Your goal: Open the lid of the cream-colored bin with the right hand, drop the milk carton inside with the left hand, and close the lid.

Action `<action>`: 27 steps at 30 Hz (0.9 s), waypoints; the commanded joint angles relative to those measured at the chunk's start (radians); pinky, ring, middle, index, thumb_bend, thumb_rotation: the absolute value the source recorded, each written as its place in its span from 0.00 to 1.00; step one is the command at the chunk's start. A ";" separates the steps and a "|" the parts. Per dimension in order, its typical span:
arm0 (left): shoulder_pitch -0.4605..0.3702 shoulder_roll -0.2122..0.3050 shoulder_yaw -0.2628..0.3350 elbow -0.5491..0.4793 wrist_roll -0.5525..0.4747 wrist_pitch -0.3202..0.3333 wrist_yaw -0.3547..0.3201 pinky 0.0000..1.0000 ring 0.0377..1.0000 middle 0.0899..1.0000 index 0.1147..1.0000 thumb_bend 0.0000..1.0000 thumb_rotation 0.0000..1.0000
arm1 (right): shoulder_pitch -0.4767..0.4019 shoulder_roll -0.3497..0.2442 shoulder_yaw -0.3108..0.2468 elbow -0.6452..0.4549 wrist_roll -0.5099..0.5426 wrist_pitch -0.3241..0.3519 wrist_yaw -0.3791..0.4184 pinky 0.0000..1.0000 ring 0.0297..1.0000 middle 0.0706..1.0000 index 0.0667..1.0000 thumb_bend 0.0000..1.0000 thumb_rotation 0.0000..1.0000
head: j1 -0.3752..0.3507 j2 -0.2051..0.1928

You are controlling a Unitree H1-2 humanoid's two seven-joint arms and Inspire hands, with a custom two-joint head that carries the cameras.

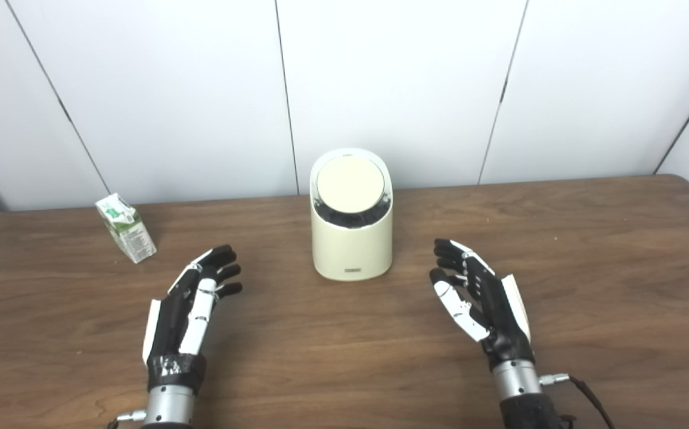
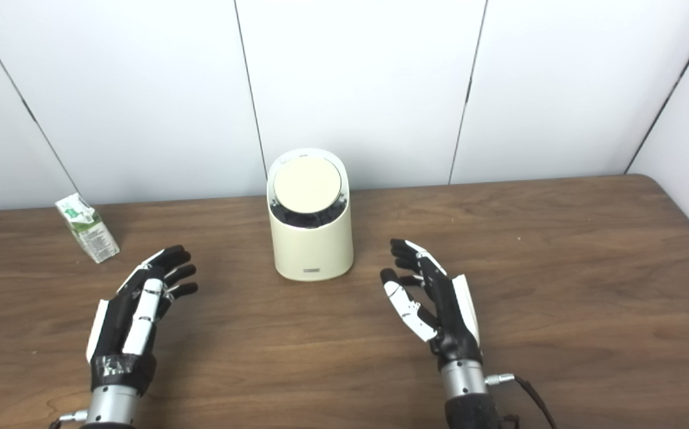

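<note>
Nothing is being handled yet: the cream-colored cylindrical plastic bin (image 1: 351, 232) is sitting with its round lid (image 1: 351, 185) down, the small green-and-white milk carton (image 1: 126, 228) standing well left of it. Left hand (image 1: 192, 304) and right hand (image 1: 483, 298) are waiting nearer than the bin, fingers apart. Next, seemingly, the right hand must reach the lid.

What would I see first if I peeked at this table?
The cream-colored bin stands in the middle of the brown table, its round lid shut. A small milk carton sits far off to the left. Two open robot hands wait near you, the left hand and the right hand.
</note>
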 commanded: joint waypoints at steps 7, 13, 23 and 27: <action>-0.026 0.002 -0.001 -0.028 -0.002 -0.015 -0.010 0.70 0.76 0.77 0.76 0.29 0.67 | -0.026 0.005 0.002 -0.035 0.008 -0.029 -0.003 0.68 0.78 0.78 0.77 0.18 0.60 | -0.003 0.000; -0.026 0.003 -0.001 -0.028 -0.003 -0.013 -0.010 0.70 0.76 0.77 0.76 0.29 0.67 | -0.027 0.003 0.004 -0.035 -0.001 -0.027 -0.005 0.68 0.78 0.78 0.77 0.19 0.62 | -0.003 0.001; -0.025 0.001 -0.002 -0.033 -0.001 -0.008 -0.009 0.70 0.76 0.77 0.76 0.28 0.66 | -0.025 -0.003 0.008 -0.037 -0.018 -0.038 -0.009 0.68 0.78 0.78 0.77 0.18 0.61 | 0.000 0.003; -0.027 -0.002 -0.004 -0.033 0.000 -0.006 -0.008 0.69 0.75 0.77 0.76 0.28 0.65 | -0.040 -0.021 0.019 -0.046 -0.115 -0.035 -0.038 0.69 0.78 0.78 0.77 0.21 0.73 | -0.001 0.006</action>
